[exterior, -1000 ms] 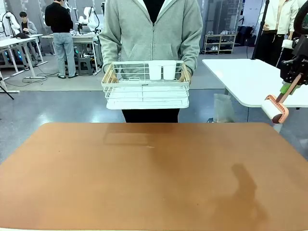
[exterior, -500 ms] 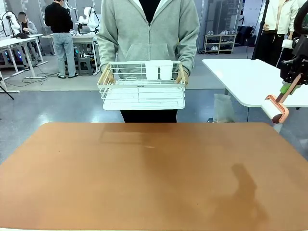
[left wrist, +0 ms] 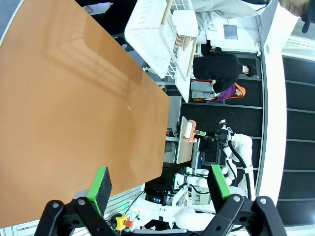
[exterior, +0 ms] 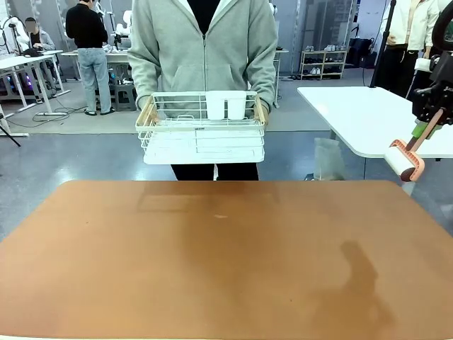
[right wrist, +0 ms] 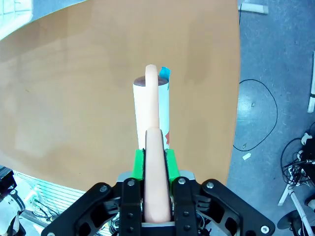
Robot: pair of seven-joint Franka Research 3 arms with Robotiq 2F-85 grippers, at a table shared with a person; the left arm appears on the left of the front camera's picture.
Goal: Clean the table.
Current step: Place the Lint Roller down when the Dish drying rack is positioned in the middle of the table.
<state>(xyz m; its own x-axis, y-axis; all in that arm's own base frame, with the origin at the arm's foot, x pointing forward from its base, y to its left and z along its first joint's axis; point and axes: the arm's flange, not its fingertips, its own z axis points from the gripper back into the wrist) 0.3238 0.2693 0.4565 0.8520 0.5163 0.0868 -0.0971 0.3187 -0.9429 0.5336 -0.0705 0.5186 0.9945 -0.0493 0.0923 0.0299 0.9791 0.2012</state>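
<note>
Your right gripper [right wrist: 156, 162] was clamped hard on the handle of the lint roller [exterior: 405, 160], jaws pressed against both sides of it, and it hung raised off the right edge of the table [exterior: 106, 283]. The left gripper [left wrist: 160, 184] had its jaws wide apart, nothing between them, poised above the near side. The tabletop lay in front of you with one pale speck [exterior: 221, 216] near the far middle. Across it, the person held the wire rack [exterior: 202, 127] lifted above the far edge. For a good pass, you wanted the roller laid flat on the surface, not on one end, and drawn in long, overlapping strokes toward that speck.
</note>
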